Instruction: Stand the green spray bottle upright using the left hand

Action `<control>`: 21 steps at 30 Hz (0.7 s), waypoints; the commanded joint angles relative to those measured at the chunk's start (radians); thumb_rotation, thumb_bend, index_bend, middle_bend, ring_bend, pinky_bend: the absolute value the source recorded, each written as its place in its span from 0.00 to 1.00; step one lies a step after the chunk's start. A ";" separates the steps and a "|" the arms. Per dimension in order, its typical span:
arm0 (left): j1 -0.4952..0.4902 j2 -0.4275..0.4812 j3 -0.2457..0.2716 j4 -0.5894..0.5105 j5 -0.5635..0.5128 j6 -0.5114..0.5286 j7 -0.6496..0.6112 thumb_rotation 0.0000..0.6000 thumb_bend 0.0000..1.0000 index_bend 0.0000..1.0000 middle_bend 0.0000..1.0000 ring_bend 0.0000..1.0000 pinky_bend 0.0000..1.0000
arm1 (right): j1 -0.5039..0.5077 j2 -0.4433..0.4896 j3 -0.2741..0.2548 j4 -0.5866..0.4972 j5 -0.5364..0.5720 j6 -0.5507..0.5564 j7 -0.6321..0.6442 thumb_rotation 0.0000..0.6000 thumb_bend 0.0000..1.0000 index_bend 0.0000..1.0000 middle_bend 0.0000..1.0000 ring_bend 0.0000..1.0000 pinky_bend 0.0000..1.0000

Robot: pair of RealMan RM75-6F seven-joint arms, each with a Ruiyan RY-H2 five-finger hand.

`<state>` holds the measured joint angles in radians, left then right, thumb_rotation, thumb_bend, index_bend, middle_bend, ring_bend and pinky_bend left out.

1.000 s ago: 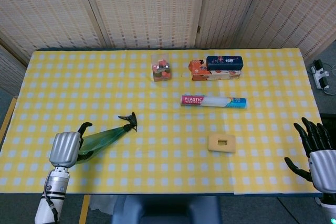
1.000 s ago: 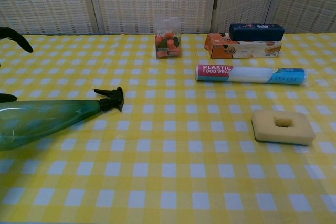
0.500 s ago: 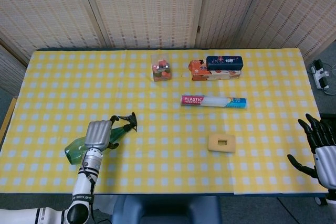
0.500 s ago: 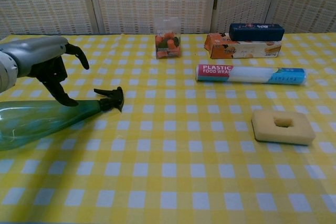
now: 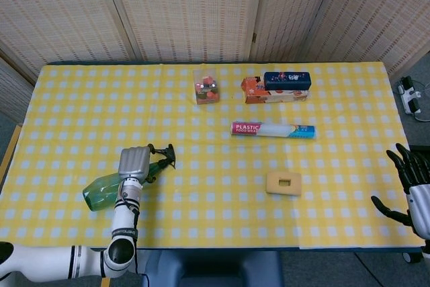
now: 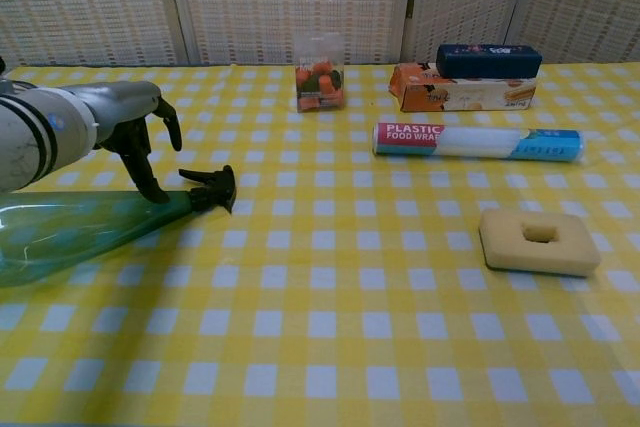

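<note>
Lying on its side near the table's front-left corner, the green spray bottle points its black nozzle toward the middle. We hover our left hand above its neck, fingers spread, holding nothing. Our right hand hangs released off the front-right corner.

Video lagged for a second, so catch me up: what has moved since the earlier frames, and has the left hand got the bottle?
The left hand swung from the bottle's base end toward its neck and now hovers there, fingers spread, gripping nothing. The right hand barely moved. The green spray bottle lies flat as before; the other items stayed put.
</note>
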<state>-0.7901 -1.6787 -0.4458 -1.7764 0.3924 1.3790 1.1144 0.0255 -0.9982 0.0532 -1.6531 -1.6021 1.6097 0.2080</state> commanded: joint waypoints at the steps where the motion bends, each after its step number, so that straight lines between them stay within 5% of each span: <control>1: -0.053 -0.041 -0.009 0.077 -0.061 -0.024 0.000 1.00 0.15 0.39 1.00 1.00 1.00 | 0.002 0.003 0.002 0.002 0.002 -0.002 0.011 1.00 0.26 0.00 0.00 0.00 0.00; 21: -0.196 -0.119 -0.018 0.316 -0.301 -0.054 0.106 1.00 0.15 0.47 1.00 1.00 1.00 | 0.008 0.038 0.018 0.039 0.045 -0.031 0.128 1.00 0.26 0.00 0.00 0.00 0.00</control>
<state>-0.9681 -1.7880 -0.4561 -1.4836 0.1193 1.3239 1.1982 0.0325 -0.9620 0.0706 -1.6162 -1.5557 1.5785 0.3324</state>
